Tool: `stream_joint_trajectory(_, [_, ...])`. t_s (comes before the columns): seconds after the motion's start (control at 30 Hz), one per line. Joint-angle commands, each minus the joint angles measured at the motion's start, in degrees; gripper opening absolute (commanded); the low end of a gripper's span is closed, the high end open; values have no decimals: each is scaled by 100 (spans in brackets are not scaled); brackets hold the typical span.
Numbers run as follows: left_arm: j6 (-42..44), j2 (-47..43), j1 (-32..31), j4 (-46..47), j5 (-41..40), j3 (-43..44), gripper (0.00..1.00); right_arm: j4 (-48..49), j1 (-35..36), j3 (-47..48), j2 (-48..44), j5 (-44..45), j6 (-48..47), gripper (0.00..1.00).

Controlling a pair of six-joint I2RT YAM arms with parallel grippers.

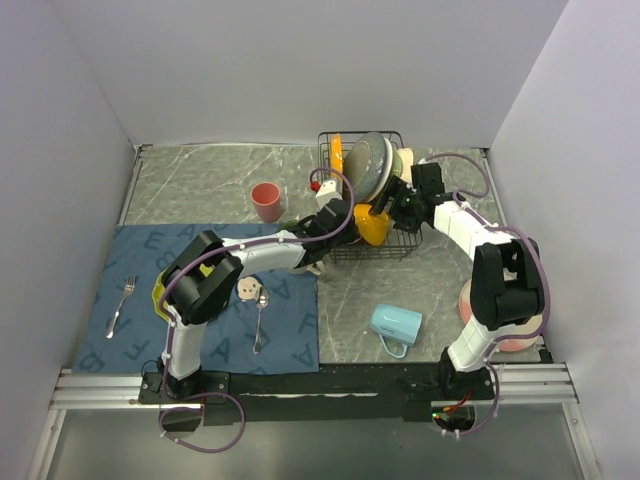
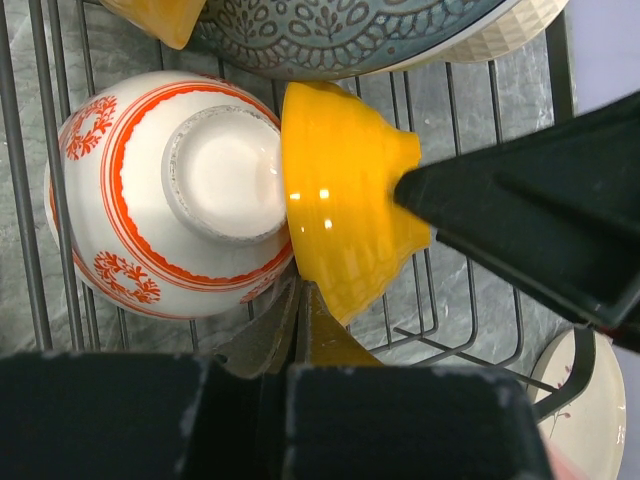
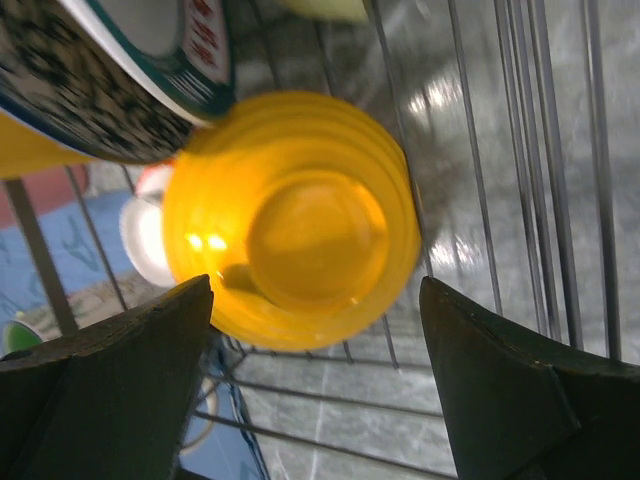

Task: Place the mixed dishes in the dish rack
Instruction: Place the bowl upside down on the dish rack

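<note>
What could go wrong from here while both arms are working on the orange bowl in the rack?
The orange bowl touches the red-patterned bowl; shifting it could chip that one. The left end effector seems to pinch its rim while the right end effector straddles it open, so they may collide or tug against each other. The grey plate leaning above could get bumped.

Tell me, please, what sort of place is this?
Probably a robotics test cell staged as a kitchen, not a real one: plain white walls box in a marble-look table, two arms are bolted along its near edge, and a dish rack holds crockery.
</note>
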Motion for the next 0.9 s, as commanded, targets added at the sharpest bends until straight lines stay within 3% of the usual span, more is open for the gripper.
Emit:
stream_joint_trajectory(0.0, [11,-11,23,-136,70,-79,1,534,0,45,-5,168,124,91])
stream_joint_trajectory(0.27, [29,-3,23,-109,115,-44,1,551,0,107,285,36,89,82])
stream_joint_trajectory(0.47, [20,-11,23,-109,150,-79,1,630,-18,90,373,-34,142,68])
stream_joint_trajectory(0.57, [37,-11,23,-109,150,-79,1,631,0,46,347,-26,177,56])
stream_joint_trajectory(0.7, [81,-20,23,-100,150,-62,1,683,0,-51,224,1,203,29])
stream_joint_trajectory(0.87, [143,-46,23,-57,185,-62,2,657,-1,-95,92,27,168,11])
